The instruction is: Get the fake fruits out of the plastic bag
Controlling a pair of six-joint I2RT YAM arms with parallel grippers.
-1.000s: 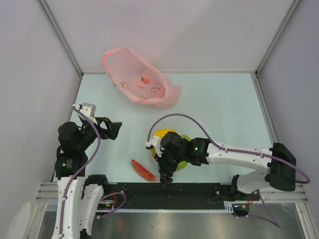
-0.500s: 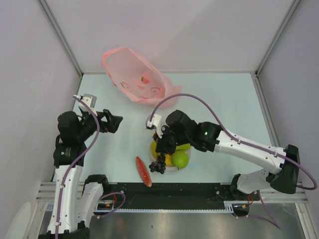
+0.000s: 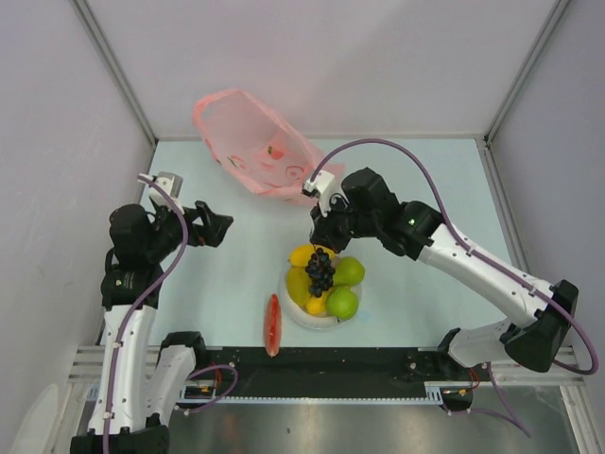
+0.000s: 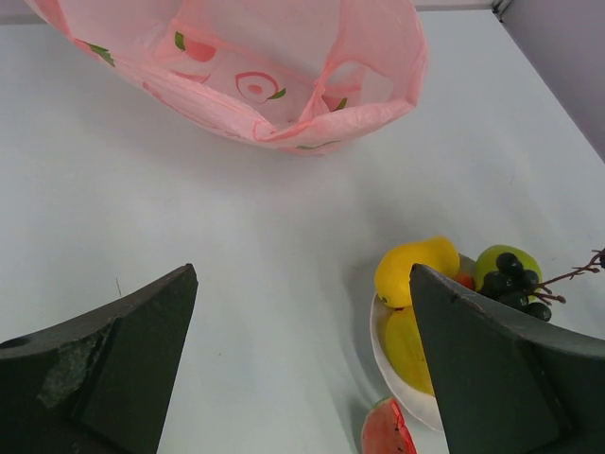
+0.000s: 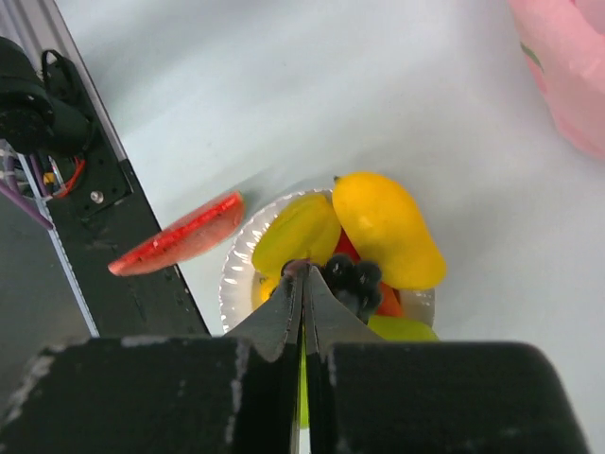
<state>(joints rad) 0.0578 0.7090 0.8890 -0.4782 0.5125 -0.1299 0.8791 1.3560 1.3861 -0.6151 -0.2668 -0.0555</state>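
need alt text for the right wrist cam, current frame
Right gripper, shut, apparently pinches the stem of the grapes, which sit on top of yellow, red and green fruits in a white bowl. A watermelon slice lies outside the bowl by the dark rail. The pink bag shows at top right.

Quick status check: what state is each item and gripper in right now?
plastic bag: on its side, mouth open, nothing visible inside.
bowl: upright, heaped full.
grape bunch: atop the heap, stem pinched.
watermelon slice: on table beside bowl.
left gripper: open, empty.
right gripper: shut on grape stem.
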